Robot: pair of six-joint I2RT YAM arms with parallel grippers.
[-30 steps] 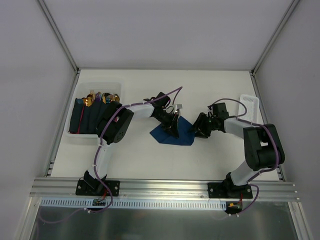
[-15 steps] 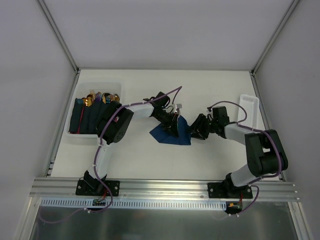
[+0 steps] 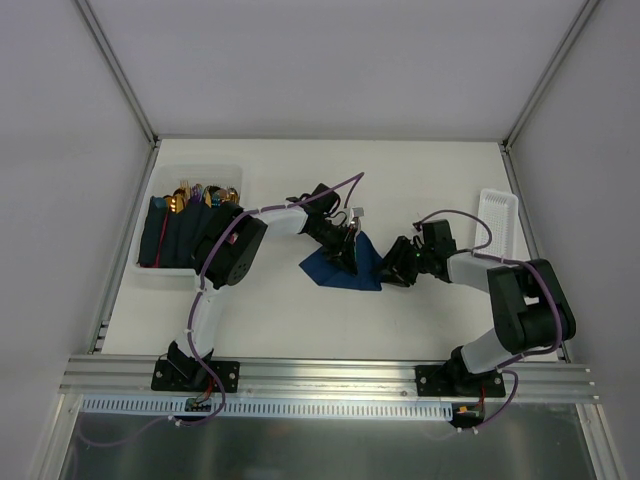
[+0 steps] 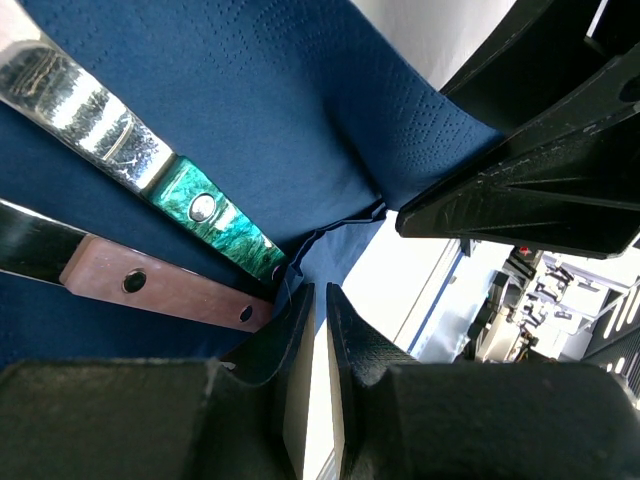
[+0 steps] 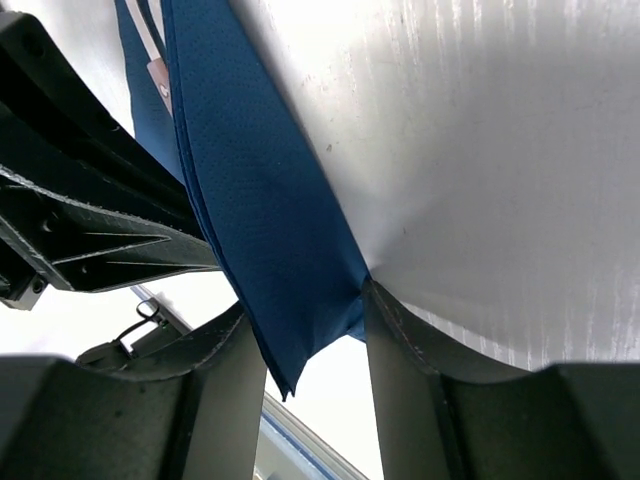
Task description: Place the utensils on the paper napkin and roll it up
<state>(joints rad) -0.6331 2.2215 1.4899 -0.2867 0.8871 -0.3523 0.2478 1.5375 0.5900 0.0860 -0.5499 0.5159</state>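
Two grippers at centre frame. Left gripper [image 4: 320, 297] pinches a napkin [image 3: 325, 272] fold beside the utensils [image 4: 100, 130]. Right gripper [image 5: 305, 335] straddles the edge, seemingly unclosed. Clamp first, then roll tight.

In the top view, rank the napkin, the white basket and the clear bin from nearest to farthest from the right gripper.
1. the napkin, at the fingertips of the right gripper
2. the white basket, on the right side
3. the clear bin, far left

Bright, even light washes my counter [image 3: 300, 310], shadows faint; glare streaks the utensils [image 4: 85, 108]; my near fingers [image 4: 150, 420] blur.
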